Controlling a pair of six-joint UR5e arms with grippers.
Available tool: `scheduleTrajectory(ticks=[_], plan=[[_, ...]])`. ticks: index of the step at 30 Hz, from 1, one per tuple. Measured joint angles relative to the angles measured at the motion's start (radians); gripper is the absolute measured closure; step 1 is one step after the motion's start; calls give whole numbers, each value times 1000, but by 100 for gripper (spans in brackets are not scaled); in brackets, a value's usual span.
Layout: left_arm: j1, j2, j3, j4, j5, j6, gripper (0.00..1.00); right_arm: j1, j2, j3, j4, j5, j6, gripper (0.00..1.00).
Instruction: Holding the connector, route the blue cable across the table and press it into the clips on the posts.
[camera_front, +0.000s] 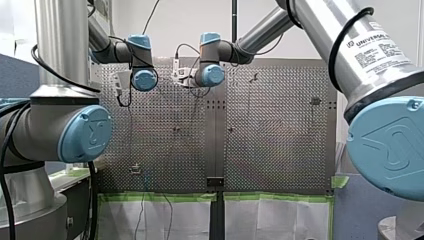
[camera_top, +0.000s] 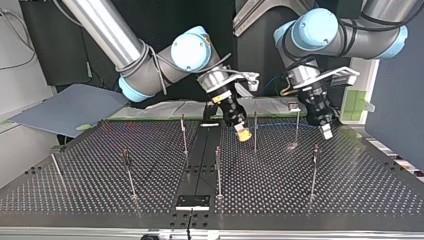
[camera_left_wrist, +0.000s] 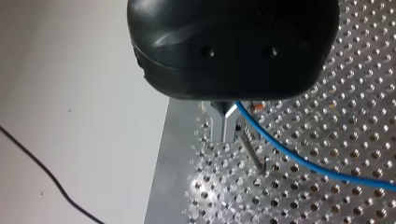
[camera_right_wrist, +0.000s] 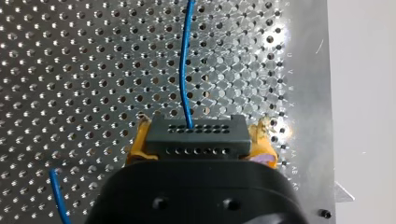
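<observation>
While right gripper (camera_right_wrist: 201, 142) fingers clamp connector (camera_right_wrist: 196, 133), left gripper (camera_left_wrist: 224, 133) fingers pinched shut on blue cable (camera_left_wrist: 299, 163) beside post (camera_left_wrist: 250, 151).

Left wrist view: my left gripper (camera_left_wrist: 225, 133) is mostly hidden under its own black body with only the metal tips showing, the blue cable (camera_left_wrist: 289, 161) comes out from under that body so its start is hidden, and its far end is cut off by the edge past the post (camera_left_wrist: 251, 151). Right wrist view: my right gripper (camera_right_wrist: 201, 138) body covers the near part of the connector (camera_right_wrist: 194, 133) and much of the yellow pads (camera_right_wrist: 136, 149), the cable ahead is cut off, and a second bit beside the gripper is cut off too. Top view: the post tops are too small to tell if the cable sits in them
</observation>
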Motion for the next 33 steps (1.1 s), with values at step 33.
scheduleTrajectory(ticks=[33], plan=[[152,-102,59,74,218,-86,100,-6,127,-284,55,0,0,100]])
